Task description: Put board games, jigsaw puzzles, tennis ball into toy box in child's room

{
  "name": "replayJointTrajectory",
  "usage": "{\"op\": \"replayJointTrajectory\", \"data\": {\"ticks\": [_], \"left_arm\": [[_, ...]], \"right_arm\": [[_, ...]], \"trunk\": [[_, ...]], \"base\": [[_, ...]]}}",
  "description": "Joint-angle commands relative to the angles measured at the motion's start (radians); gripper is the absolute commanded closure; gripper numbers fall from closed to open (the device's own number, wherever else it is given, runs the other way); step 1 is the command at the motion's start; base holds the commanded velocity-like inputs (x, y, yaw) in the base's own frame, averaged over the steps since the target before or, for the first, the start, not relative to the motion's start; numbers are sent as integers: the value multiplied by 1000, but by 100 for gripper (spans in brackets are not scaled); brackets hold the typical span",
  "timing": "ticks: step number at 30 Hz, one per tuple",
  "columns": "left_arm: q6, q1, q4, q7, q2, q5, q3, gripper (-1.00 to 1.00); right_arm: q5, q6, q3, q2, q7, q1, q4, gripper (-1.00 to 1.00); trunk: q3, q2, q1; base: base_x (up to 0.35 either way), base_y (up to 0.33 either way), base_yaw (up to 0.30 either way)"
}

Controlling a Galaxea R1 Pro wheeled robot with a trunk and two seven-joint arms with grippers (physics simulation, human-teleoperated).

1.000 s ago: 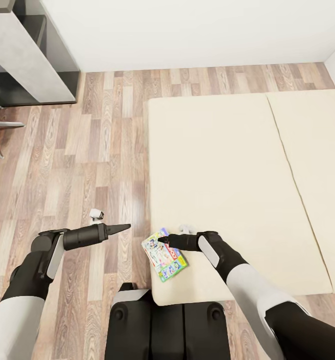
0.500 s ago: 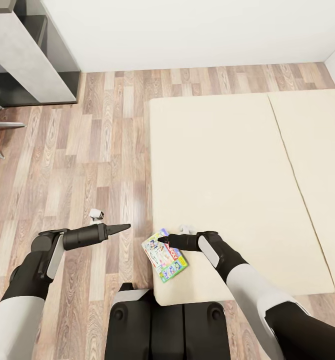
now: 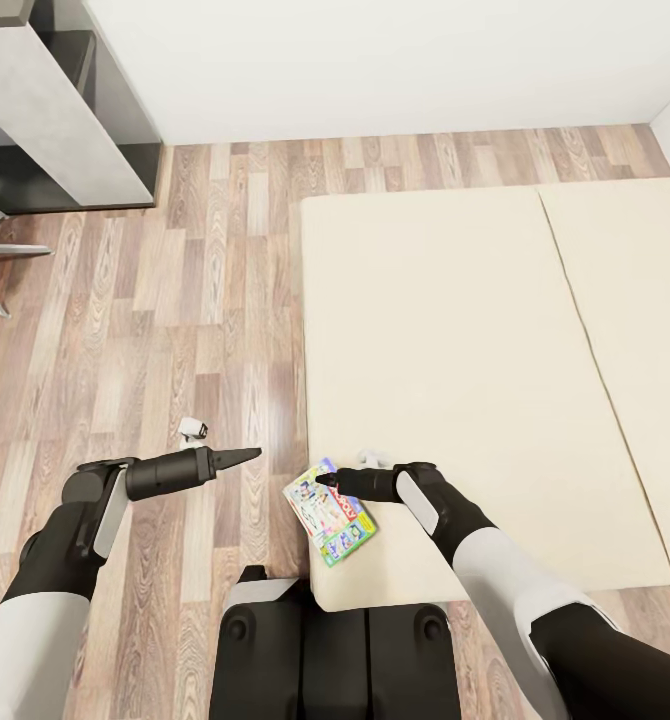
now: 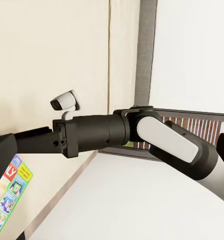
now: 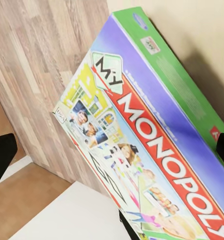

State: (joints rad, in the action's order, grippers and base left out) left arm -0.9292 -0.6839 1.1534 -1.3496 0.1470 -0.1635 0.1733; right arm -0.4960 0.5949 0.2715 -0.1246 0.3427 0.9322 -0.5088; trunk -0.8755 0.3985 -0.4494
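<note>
**View creeps sideways; arms and game hold their pose**

Across the head view, the bed (image 3: 475, 380) sits slightly further right than a second ago, its left edge and the mattress seam shifted by a sliver. The whole picture slides with it, so the camera has moved, not the furniture.

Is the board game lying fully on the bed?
No. The board game lies flat at the bed's near corner, one corner jutting out over the floor.

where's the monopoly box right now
In the head view, the board game lies at the bed's near left corner, overhanging its edge, with the right gripper at it.
</note>
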Motion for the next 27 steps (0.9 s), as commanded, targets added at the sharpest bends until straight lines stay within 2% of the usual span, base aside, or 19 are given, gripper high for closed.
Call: {"op": "replayJointTrajectory", "data": {"ticks": [1, 16, 27], "left_arm": [[-10, 0, 0, -2, 0, -2, 0, -100], [-10, 0, 0, 0, 0, -2, -1, -100], [-10, 0, 0, 0, 0, -2, 0, -100]], "right_arm": [[-1, 3, 2, 0, 1, 0, 0, -100], [-1, 3, 2, 0, 1, 0, 0, -100], [-1, 2, 2, 0, 1, 0, 0, -100]], "trunk": [[-1, 2, -1], [-1, 2, -1], [-1, 2, -1]], "base": [[0, 3, 0], [0, 2, 0], [0, 59, 0]]}}
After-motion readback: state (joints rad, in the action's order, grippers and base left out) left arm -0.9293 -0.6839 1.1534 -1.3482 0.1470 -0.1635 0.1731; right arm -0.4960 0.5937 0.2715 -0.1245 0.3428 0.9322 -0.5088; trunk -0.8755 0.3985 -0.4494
